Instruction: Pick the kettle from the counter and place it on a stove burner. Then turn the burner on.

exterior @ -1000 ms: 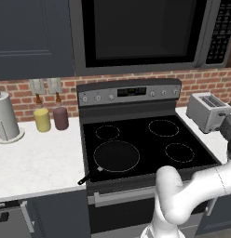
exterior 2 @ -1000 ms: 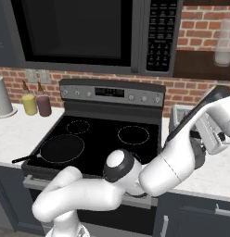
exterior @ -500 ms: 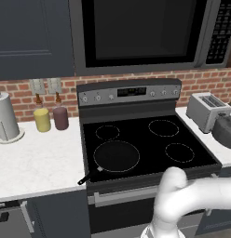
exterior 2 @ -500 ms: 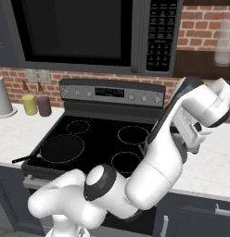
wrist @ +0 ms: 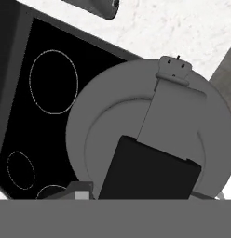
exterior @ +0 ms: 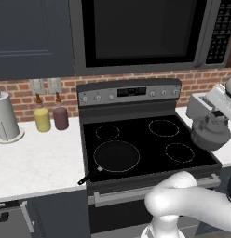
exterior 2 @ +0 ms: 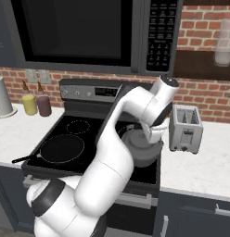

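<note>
The claw (exterior 2: 151,132) grips the squat dark grey metal kettle (exterior: 210,132) by its arched black handle, held aloft at the frame's right edge over the cooktop's rim beside the toaster (exterior 2: 185,127); lowering it level, centred on the thin white burner ring (exterior: 179,152) on glossy black glass, seems wisest.

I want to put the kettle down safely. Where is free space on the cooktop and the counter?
The small rear rings and the front right ring are bare. The big ring holds a pan. White counter before the bottles is free; beside the toaster it is crowded.
</note>
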Robot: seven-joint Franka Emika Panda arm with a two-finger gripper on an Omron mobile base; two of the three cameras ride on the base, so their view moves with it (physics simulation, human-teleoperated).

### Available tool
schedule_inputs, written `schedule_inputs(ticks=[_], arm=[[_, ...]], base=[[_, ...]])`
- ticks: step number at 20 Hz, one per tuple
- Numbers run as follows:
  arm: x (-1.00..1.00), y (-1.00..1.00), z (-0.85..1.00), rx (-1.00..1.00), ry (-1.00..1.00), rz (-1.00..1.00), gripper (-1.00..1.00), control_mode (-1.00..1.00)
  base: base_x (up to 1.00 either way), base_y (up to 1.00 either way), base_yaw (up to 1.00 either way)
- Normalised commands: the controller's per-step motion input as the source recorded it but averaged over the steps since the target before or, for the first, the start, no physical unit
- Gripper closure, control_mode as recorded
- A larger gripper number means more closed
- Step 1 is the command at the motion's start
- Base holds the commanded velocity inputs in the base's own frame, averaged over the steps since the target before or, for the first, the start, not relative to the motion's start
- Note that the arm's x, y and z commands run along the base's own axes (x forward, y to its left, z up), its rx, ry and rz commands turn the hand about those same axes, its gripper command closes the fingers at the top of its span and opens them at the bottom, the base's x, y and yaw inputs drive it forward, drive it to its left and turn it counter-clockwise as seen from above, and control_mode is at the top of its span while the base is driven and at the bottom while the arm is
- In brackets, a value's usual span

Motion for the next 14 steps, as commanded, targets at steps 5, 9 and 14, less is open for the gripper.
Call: schedule_inputs(ticks=[5,9,14], arm=[[0.97,0.85,-0.01,-0.09,0.18,-0.19,1.0,-1.0],[0.43,0.05,-0.13,0.01,0.1,-0.01,1.0,-1.0],[0.07,-0.11,-0.21,0.0,0.02,0.0,1.0,-1.0]], base=[[0.0,0.0,0.0],[0.0,0.0,0.0],[0.0,0.0,0.0]])
